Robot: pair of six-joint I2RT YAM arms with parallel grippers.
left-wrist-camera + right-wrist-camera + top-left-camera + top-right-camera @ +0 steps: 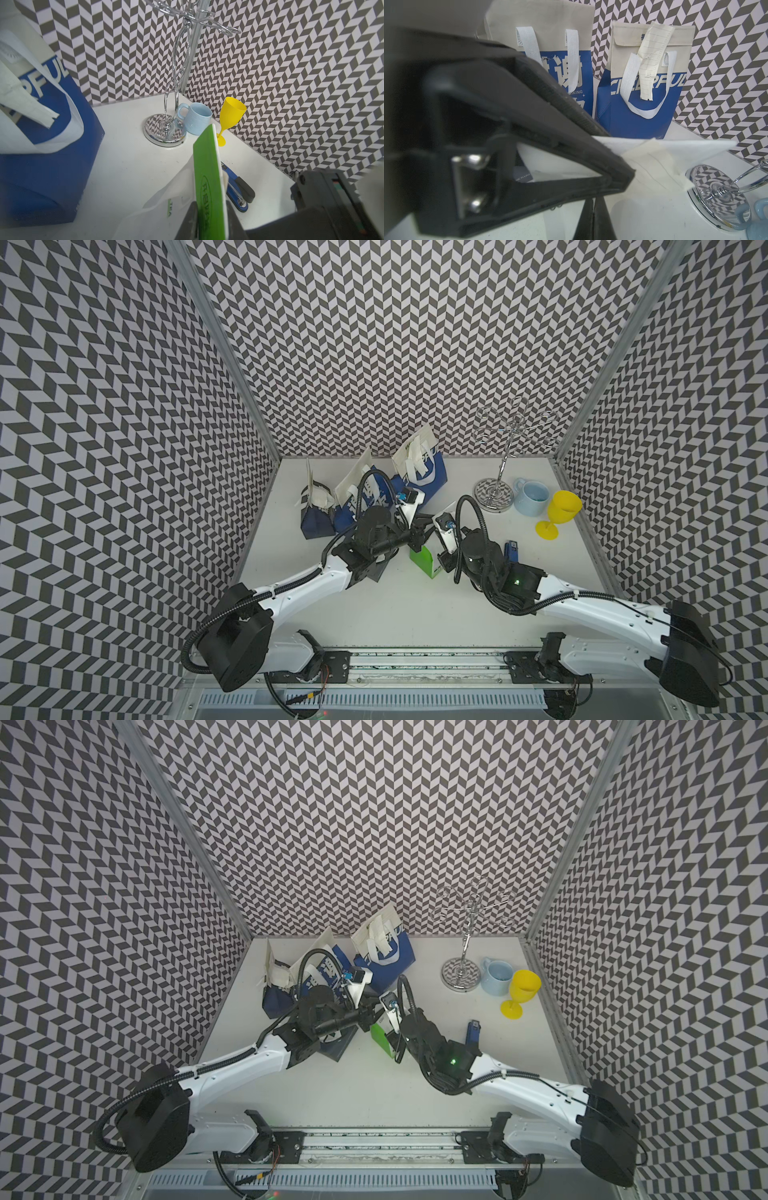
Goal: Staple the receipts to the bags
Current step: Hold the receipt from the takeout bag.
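White tabletop is enclosed by chevron-patterned walls. Three dark blue paper carrier bags with white strap handles are stood upright at rear left; a fourth blue bag is laid flat, partly hidden under the left arm. Bright green and white paper bag is stood mid-table between both arms, near the flat blue one. Chrome wire mug stand is placed rear right, pale blue ceramic mug just beside its base, yellow plastic goblet upright beside the mug. Left gripper is part open around the green bag's upper edge, a finger beside each face. Right gripper is seen with jaws together, tips pinched on a cream paper receipt that lies against a white sheet edge; whether that sheet belongs to the green bag cannot be told. Dark blue stapler is laid flat right of the green bag, untouched. A cream lined slip is hung on the front of the CHEERFUL-lettered blue bag
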